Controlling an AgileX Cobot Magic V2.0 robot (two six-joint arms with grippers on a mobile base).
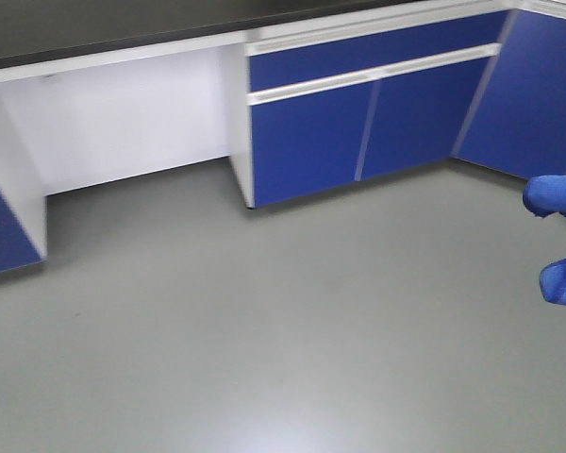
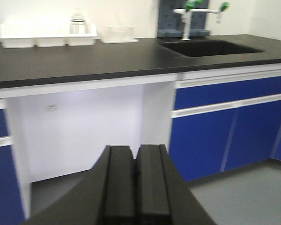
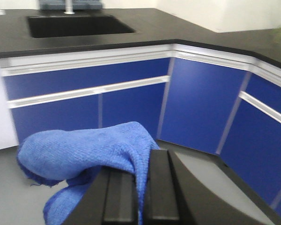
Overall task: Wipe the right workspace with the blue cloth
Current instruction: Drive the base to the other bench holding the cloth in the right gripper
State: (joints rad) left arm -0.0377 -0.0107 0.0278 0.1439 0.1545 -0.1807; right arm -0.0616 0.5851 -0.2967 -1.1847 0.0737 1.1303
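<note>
Grey floor [image 1: 264,330] fills most of my front view, with blue cabinet doors [image 1: 377,123] under a black tabletop [image 1: 94,28] along the far wall. From the left wrist I see that tabletop carrying a sink [image 2: 210,48], a white faucet [image 2: 187,21] behind the sink, and a row of white bins [image 2: 47,35] well to the left of it. My left claw [image 2: 135,151] has its two black fingers pressed together with nothing between them. It sits lower than the sink, facing the open white bay left of it. My right claw [image 3: 139,164] is pinching the blue cloth [image 3: 84,152]. The rag runs down through the gap between the fingers and bunches out to the left, hanging free. It is lower than the sink and off the tabletop, in front of the cabinet doors. In the front view the cloth shows only as two blue lumps at the right edge.
</note>
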